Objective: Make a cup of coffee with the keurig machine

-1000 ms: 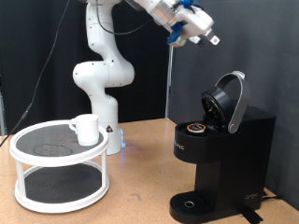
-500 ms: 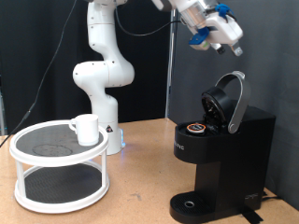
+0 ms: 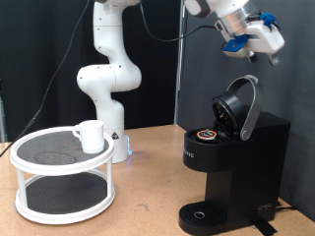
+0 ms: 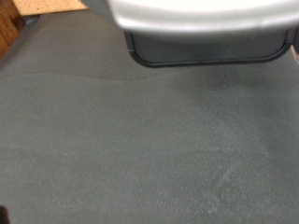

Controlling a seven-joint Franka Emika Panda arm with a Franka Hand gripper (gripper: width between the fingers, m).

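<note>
Progress looks partial: your keurig machine (image 3: 233,157) stands lid-up with a pod seated, the cup (image 3: 91,135) waits on the white stand (image 3: 61,177), and the end effector (image 3: 258,49) above the lid is open.

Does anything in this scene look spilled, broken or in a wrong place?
Nothing stands out. The keurig machine stands upright with its lid raised and a pod in the chamber. The cup sits upright on the white stand. The gripper hangs above the lid, holding nothing.
</note>
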